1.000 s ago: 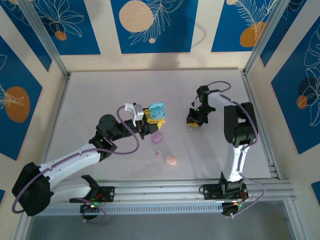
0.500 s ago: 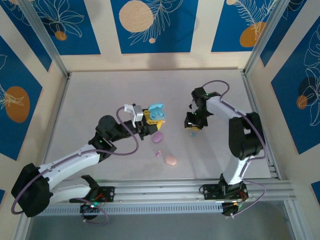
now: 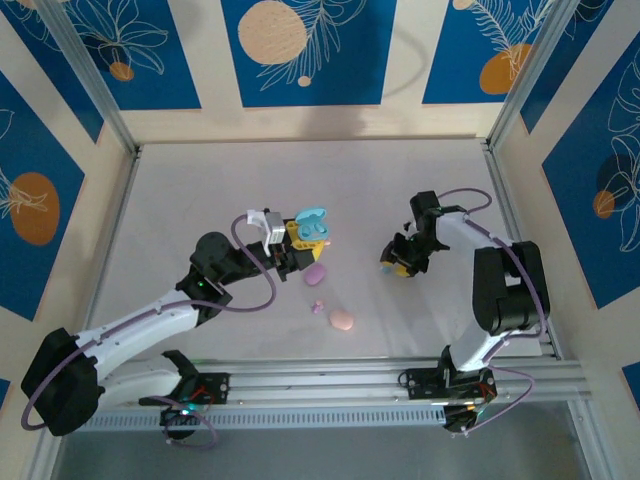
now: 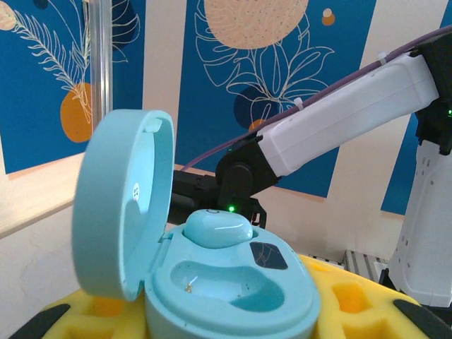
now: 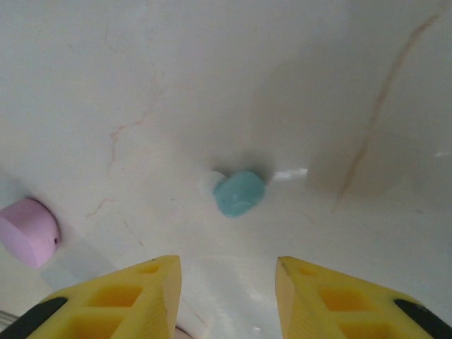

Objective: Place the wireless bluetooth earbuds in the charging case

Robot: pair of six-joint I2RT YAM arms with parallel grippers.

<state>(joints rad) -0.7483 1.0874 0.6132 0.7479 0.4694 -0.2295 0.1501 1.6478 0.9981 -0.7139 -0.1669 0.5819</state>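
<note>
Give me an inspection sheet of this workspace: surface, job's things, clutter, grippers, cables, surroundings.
Surface: pale marbled tabletop, faint streaks.
Job's things: open light blue plastic charging case, one seated light blue earbud, other socket empty; loose light blue earbud on the table; lilac oval case, tiny lilac earbud and pink oval case lying apart.
Clutter: nothing seen.
Grippers: left gripper shut on the charging case; right gripper open, loose earbud ahead of its fingers, untouched.
Cables: purple cable looped along each arm.
Surroundings: blue leaf-print wall panels; aluminium rail.
</note>
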